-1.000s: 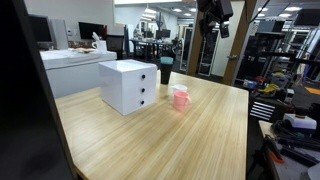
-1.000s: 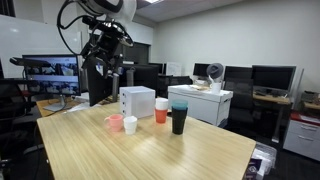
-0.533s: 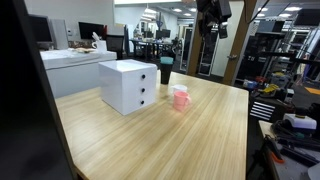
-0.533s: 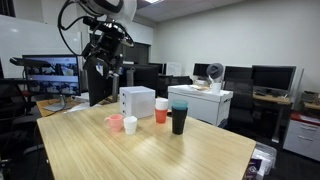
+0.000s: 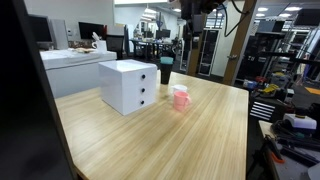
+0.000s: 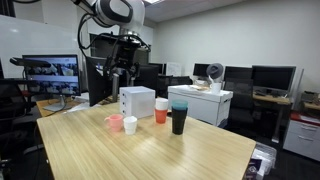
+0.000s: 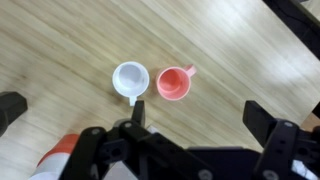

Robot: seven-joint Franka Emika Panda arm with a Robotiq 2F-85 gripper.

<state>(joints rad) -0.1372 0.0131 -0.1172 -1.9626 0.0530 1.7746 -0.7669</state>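
Observation:
My gripper (image 7: 200,115) is open and empty, high above the wooden table (image 7: 230,60). In the wrist view a white mug (image 7: 130,80) and a pink mug (image 7: 174,84) stand side by side below and ahead of the fingers. Part of an orange and white cup (image 7: 58,152) shows at the lower left. In an exterior view the gripper (image 6: 122,78) hangs above the white drawer box (image 6: 137,101), with the pink mug (image 6: 114,122) and white mug (image 6: 130,124) in front of the box. In an exterior view the gripper (image 5: 195,22) is near the top edge, above the pink mug (image 5: 181,98).
A black cup with a teal lid (image 6: 179,118) and the orange and white cup (image 6: 161,110) stand beside the drawer box (image 5: 128,85). The black cup (image 5: 165,70) stands behind the box. Desks, monitors and chairs surround the table (image 5: 190,140).
The arm has swung sideways over the table, from beyond the drawer box to a spot above the box and mugs. The gripper stays open. The cups and box have not moved.

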